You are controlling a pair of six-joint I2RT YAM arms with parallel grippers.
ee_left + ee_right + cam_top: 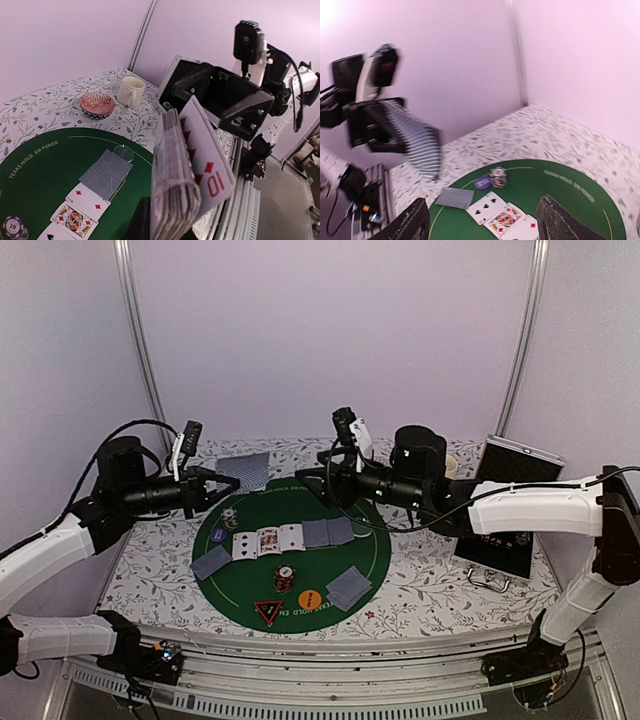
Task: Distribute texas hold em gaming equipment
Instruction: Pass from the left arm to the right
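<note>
Right gripper (480,220) open, jaws wide and empty, hovering over far side of green mat (370,550). Left gripper (205,483) clamped on deck (172,185), held upright on edge, near on the left and about level, ten of diamonds (207,162) jutting toward the open jaws. Nothing between. Below: row of dealt cards (268,540), chip stack (230,517). Mug (131,91) and bowl (97,105) well aside.

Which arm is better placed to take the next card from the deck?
Right. The right gripper is open and empty, facing the deck; the left gripper is shut on that deck, a ten of diamonds sticking out.
</note>
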